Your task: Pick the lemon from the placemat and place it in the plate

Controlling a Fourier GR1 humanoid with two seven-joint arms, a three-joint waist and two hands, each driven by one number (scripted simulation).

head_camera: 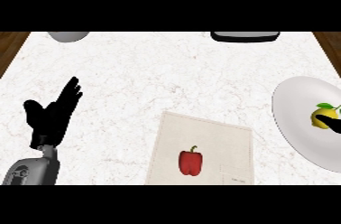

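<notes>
Red pepper sits on placemat, nearest. My left robot hand rests open at left. Lemon is on the plate, my right robot hand on it, grip unreadable. Risk: pulling back snags it, it rolls. Leaf end points away; long axis looks near-far.

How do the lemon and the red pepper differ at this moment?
The lemon is yellow with a green leaf, while the pepper is red with a green stem. The lemon lies on the white plate at the right edge, and the pepper lies on the placemat. The right hand overlaps the lemon, but no hand is near the pepper. Both are small pieces of produce.
</notes>
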